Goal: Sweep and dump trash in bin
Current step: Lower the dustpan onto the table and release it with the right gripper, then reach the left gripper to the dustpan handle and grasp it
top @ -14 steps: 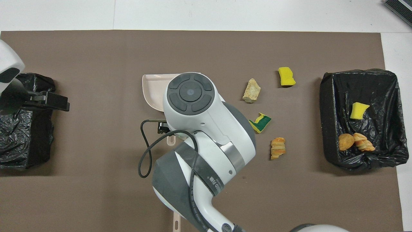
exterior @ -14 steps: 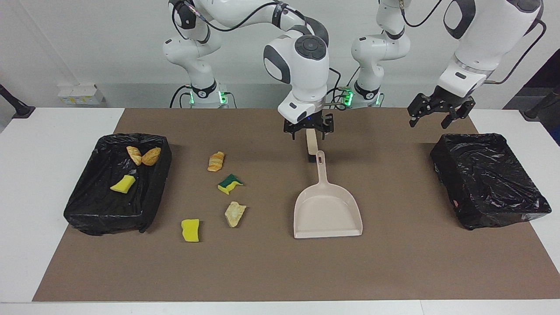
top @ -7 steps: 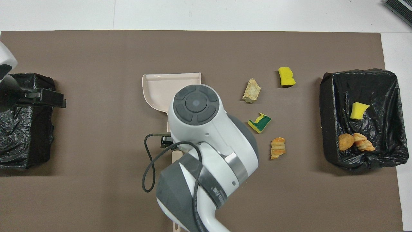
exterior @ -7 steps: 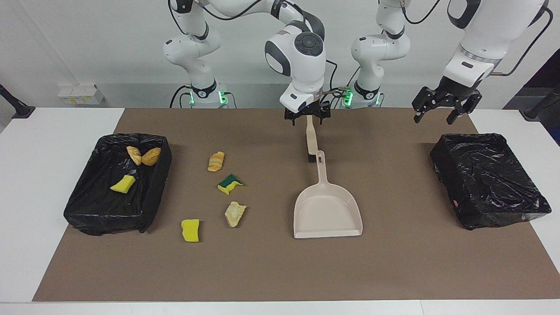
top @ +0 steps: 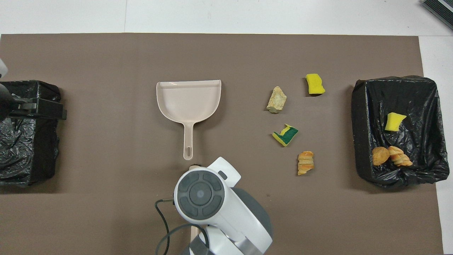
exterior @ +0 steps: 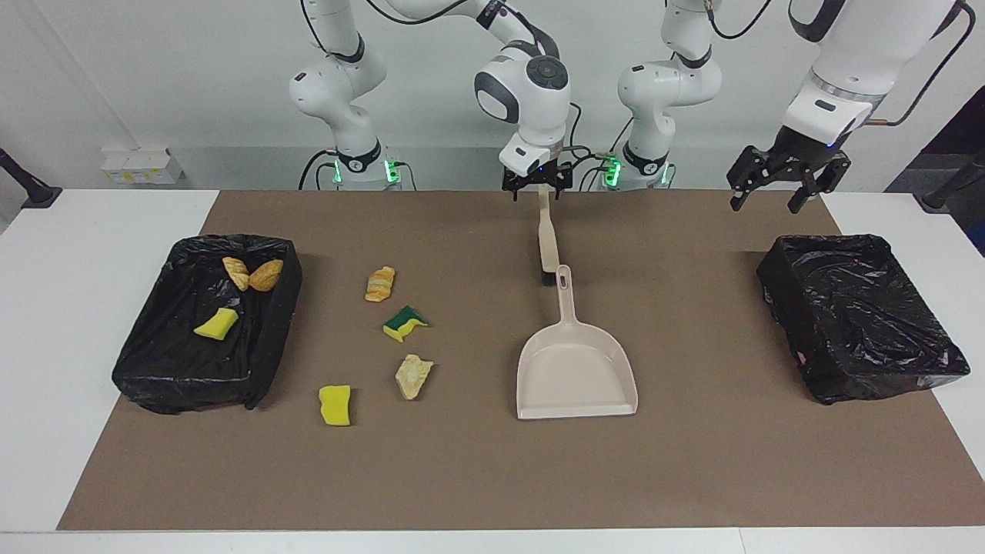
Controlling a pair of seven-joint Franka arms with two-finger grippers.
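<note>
Four trash scraps (exterior: 405, 323) loose on the mat (exterior: 462, 477) between dustpan (exterior: 575, 377) and lined bin (exterior: 265, 369), three inside; right gripper (exterior: 536, 187) spread, empty, above brush handle (exterior: 548, 238), presumably for pickup; left gripper (exterior: 763, 206) spread, waiting near second bin (exterior: 862, 377).

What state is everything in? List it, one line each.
Brush: lying flat, unheld.
Dustpan: flat on mat, empty.
Right gripper: open, over brush handle's end.
Left gripper: open, raised.
Four scraps: loose on mat.
Bin at right arm's end: holds three scraps.
</note>
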